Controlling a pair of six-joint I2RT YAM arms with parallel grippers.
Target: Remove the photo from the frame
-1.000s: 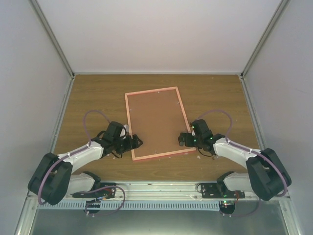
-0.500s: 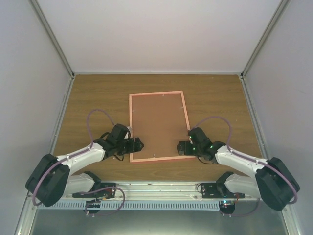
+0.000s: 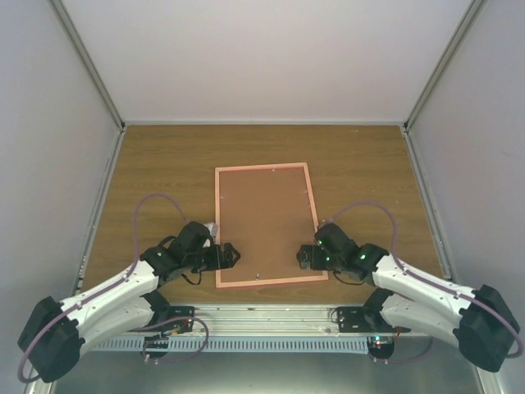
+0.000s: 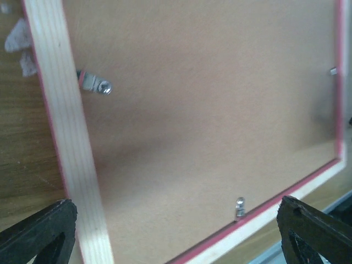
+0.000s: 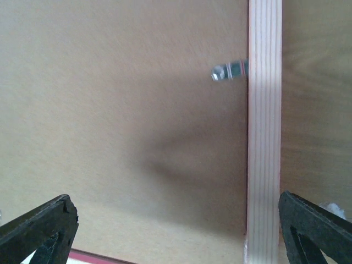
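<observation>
One frame [image 3: 264, 222] is being shown straighter and nearer than before; left gripper [image 3: 230, 254] and right gripper [image 3: 303, 257], two, are being held wide open, empty.

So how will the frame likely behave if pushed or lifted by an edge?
The frame is probably stiff: wooden rails around a flat board. Lying flat on the smooth table, it likely slides rather than tips. Its thin border suggests it is light.

No text, label, brand mark, number or sign can be read in any of the three views. The frame [image 3: 264, 223] lies with its back up, and its brown fibreboard carries no legible writing.
</observation>
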